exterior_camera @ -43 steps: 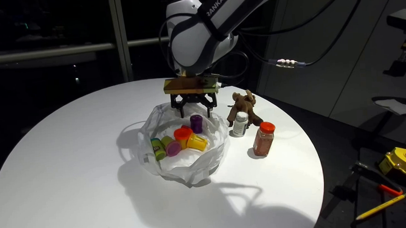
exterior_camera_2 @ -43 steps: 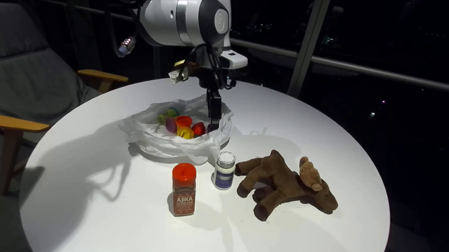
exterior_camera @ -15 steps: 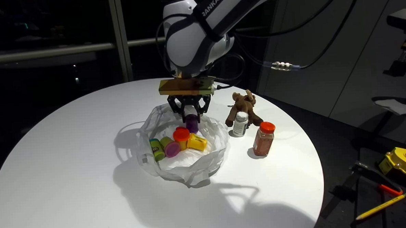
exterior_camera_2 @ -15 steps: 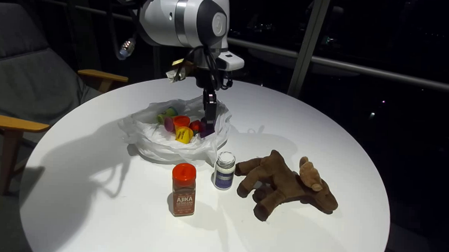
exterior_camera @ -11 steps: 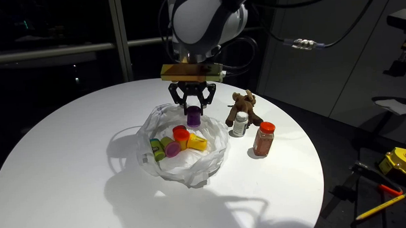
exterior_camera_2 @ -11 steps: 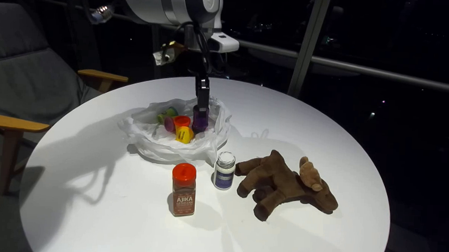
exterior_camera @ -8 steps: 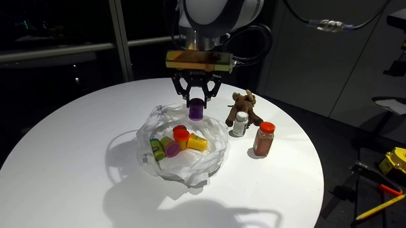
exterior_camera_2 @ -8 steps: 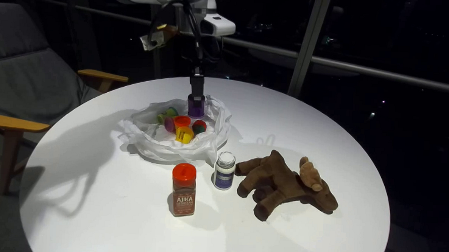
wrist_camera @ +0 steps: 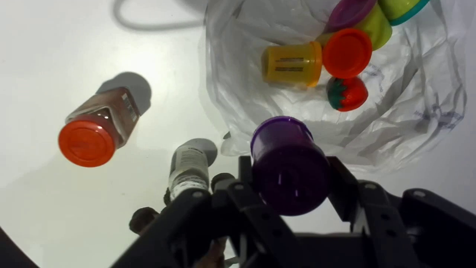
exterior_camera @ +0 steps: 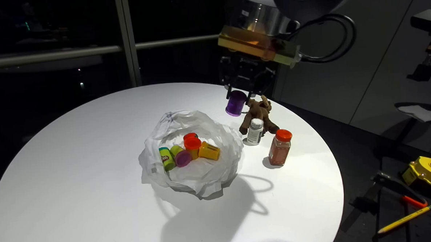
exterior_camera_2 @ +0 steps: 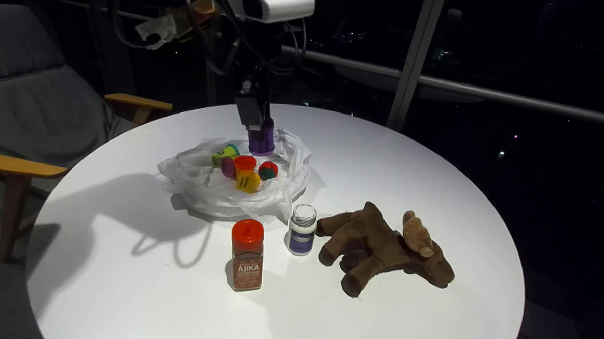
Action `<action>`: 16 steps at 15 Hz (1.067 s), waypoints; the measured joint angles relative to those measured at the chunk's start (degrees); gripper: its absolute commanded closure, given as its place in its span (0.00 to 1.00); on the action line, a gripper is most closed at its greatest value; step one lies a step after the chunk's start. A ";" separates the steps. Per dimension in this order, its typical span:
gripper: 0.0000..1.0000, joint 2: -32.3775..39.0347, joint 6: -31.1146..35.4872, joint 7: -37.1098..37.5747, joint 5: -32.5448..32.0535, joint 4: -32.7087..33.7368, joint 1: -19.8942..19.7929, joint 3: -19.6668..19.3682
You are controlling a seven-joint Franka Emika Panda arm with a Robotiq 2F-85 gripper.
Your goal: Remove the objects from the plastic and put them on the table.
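In an exterior view, a plastic bag [exterior_camera: 203, 180] is sitting on a table [exterior_camera: 75, 160], four tubs [exterior_camera: 209, 151] resting inside, a strawberry [exterior_camera: 189, 135] at their far side. Right of the bag, a bottle [exterior_camera: 255, 132] is standing, a plush animal [exterior_camera: 257, 113] at its far side; a jar [exterior_camera: 279, 148] is standing nearer, further right. Above the table, the gripper [exterior_camera: 238, 95] is holding another tub [exterior_camera: 236, 104].

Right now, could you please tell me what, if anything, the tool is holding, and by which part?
The tool holds the purple cylindrical plastic tub by opposite sides of its upper part.
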 measured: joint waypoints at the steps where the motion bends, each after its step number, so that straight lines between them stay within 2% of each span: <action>1: 0.74 -2.20 1.48 1.47 -0.32 -3.32 -0.51 -0.42; 5: 0.74 -11.25 6.12 7.14 -3.29 -17.05 -4.77 -1.50; 9: 0.74 -20.02 7.43 9.38 -7.45 -28.84 -13.04 -1.37; 12: 0.74 -20.95 6.21 6.83 -7.39 -29.66 -17.02 -0.75; 16: 0.74 -18.47 5.05 4.59 -7.61 -28.64 -18.05 1.81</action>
